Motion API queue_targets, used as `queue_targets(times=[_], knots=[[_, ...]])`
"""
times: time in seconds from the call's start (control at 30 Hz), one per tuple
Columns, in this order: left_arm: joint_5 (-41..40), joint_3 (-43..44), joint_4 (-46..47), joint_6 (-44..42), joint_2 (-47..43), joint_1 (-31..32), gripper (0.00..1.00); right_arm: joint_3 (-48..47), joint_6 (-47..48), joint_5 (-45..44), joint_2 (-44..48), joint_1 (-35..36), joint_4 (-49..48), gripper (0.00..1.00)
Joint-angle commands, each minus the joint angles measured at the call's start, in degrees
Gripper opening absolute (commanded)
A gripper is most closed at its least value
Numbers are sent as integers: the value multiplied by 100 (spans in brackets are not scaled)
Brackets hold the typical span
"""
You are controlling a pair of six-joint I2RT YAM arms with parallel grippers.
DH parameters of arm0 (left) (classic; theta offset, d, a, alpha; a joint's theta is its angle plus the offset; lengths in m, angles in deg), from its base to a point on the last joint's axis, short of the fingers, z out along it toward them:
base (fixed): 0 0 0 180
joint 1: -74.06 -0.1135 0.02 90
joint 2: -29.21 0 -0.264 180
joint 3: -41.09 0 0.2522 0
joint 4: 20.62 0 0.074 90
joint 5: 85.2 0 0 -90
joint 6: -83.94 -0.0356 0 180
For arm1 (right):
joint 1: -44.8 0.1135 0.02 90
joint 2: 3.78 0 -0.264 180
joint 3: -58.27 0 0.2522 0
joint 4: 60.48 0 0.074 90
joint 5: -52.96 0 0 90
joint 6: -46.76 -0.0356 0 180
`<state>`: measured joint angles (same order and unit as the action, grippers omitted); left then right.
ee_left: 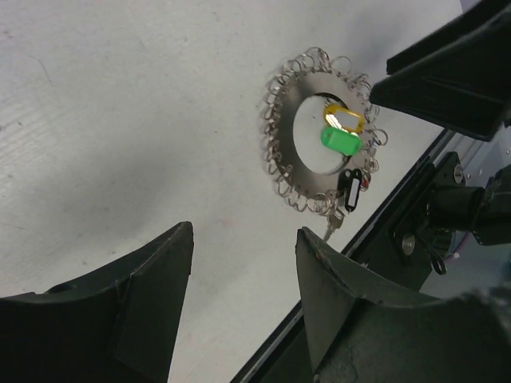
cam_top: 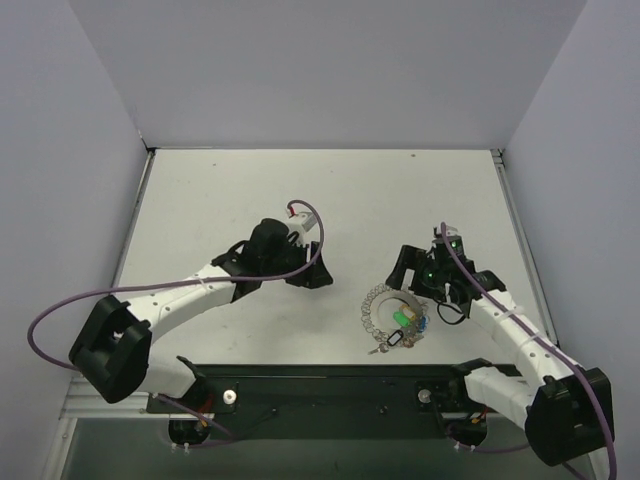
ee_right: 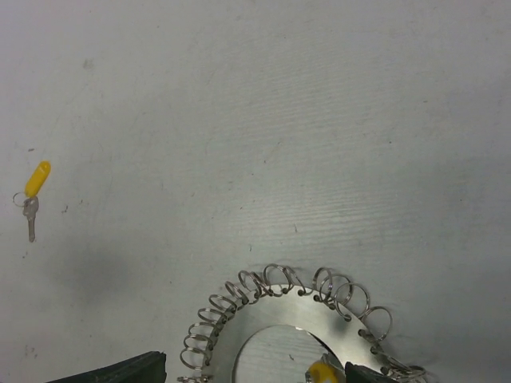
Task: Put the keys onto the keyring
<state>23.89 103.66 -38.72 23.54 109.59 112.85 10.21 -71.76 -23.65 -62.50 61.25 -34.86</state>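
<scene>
The keyring (cam_top: 376, 312) is a flat silvery disc edged with several small wire loops, lying on the table in front of the right arm. It also shows in the left wrist view (ee_left: 291, 120) and the right wrist view (ee_right: 263, 319). A green key (ee_left: 339, 141), a yellow key (ee_left: 345, 120) and a black key (ee_left: 349, 190) lie on it. Another yellow key (ee_right: 32, 187) lies loose on the table, apart from the ring. My right gripper (cam_top: 418, 285) is open just above the ring's far edge, its fingertips (ee_right: 120, 371) barely in view. My left gripper (ee_left: 243, 239) is open and empty, left of the ring (cam_top: 318, 275).
The black base rail (cam_top: 330, 385) runs along the near table edge, close below the ring, and shows in the left wrist view (ee_left: 399, 207). Grey walls enclose the table at the left, back and right. The right gripper's body (ee_left: 455, 80) hangs behind and to the right of the ring.
</scene>
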Motion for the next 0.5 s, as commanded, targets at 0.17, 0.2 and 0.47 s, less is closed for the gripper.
queue_targets(times=[0.17, 0.2, 0.47], knots=[[-705, -382, -102, 414, -594, 481, 65, -146, -190, -688, 248, 1183, 976, 84], [-740, -330, -250, 423, -533, 481, 65, -182, -164, -697, 151, 1281, 976, 83], [-978, -83, -735, 371, -523, 262, 65, -533, -312, -854, -1501, 2019, 819, 78]])
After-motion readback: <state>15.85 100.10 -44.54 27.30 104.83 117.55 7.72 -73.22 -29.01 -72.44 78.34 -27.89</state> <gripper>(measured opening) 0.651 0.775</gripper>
